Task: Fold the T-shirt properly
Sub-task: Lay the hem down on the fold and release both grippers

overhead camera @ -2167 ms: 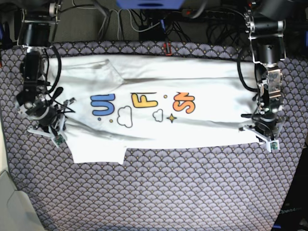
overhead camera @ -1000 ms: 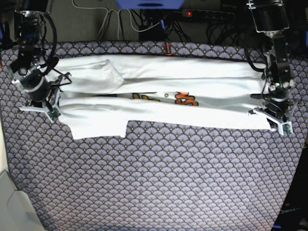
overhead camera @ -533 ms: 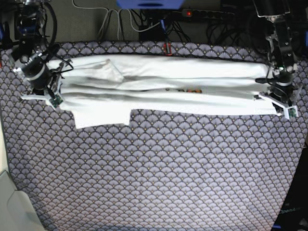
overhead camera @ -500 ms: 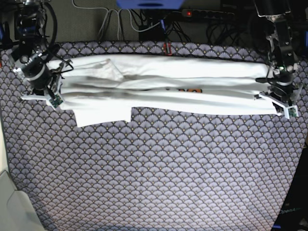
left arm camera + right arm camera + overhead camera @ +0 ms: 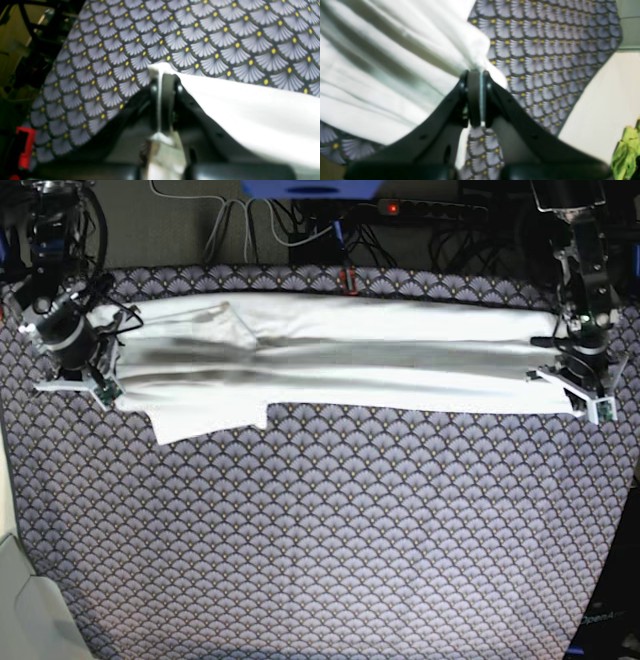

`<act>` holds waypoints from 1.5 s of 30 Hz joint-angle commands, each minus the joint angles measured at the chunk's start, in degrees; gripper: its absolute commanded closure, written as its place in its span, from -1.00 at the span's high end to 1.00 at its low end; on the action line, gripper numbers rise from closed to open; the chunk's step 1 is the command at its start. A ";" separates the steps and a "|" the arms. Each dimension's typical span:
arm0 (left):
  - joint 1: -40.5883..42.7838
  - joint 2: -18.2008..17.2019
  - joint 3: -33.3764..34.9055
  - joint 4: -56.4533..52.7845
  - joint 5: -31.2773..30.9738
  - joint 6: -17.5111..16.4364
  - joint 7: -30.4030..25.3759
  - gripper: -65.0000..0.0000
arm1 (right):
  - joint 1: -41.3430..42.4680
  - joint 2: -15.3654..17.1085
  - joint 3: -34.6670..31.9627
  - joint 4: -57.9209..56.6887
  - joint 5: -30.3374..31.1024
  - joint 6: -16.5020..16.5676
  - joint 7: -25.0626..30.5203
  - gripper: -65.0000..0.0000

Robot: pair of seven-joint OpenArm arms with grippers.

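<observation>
The T-shirt (image 5: 330,360) lies as a long white band across the far part of the table, held taut between both arms. Only plain white fabric shows, and the print is hidden. A sleeve flap (image 5: 210,418) sticks out toward me at the left. My left gripper (image 5: 562,380), on the right of the base view, is shut on the shirt's right end. In the left wrist view the left gripper (image 5: 163,75) pinches the white T-shirt (image 5: 250,112). At the shirt's left end my right gripper (image 5: 105,380) is shut. The right wrist view shows the right gripper (image 5: 480,73) biting bunched T-shirt (image 5: 395,62).
A purple fan-patterned cloth (image 5: 330,530) covers the table. Cables and a power strip (image 5: 430,208) run along the back edge, with a small red object (image 5: 347,280) nearby. A pale surface (image 5: 18,610) borders the near left corner. Something green (image 5: 627,147) shows off the table.
Both grippers have carried the shirt's near edge toward the back. The fold has closed over the coloured print, which no longer shows, and the band is narrower.
</observation>
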 commanded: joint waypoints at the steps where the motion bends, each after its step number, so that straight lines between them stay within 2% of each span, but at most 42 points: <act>1: -0.70 -1.65 -0.47 1.25 0.37 1.23 -1.52 -0.99 | 0.23 0.99 0.48 1.06 -0.08 -0.47 0.55 -1.00; 9: -0.88 -1.73 -0.39 0.02 0.37 1.23 -1.52 -0.99 | -1.79 0.73 0.13 1.06 -0.08 -0.47 0.55 -1.00; 13: -3.51 -2.08 2.69 -3.94 0.81 1.23 -1.52 -0.99 | -1.88 0.46 0.13 0.71 -0.08 -0.47 0.55 -1.00; 21: -6.41 -2.08 2.96 -6.49 0.81 1.23 -1.61 -0.99 | -3.63 0.46 0.04 0.62 -0.08 -0.47 0.46 -1.00; 34: -5.27 -2.08 2.96 -6.57 0.81 1.15 -1.52 -0.98 | -4.86 0.64 0.39 -2.98 -0.16 -0.47 0.46 -1.00; 36: -4.92 -2.08 3.04 -6.49 0.81 1.15 -1.52 -0.88 | -4.69 0.64 0.39 -3.16 -0.16 -0.47 0.46 -1.00; 42: -3.16 -2.08 3.04 -6.05 0.90 1.15 -1.52 -0.29 | -4.60 0.46 0.39 -2.90 -0.16 -0.47 0.46 -1.00; 45: -2.46 -2.61 3.04 -6.22 0.90 1.15 -1.52 -0.21 | -4.60 0.55 0.39 -3.07 -0.16 -0.47 0.46 -0.79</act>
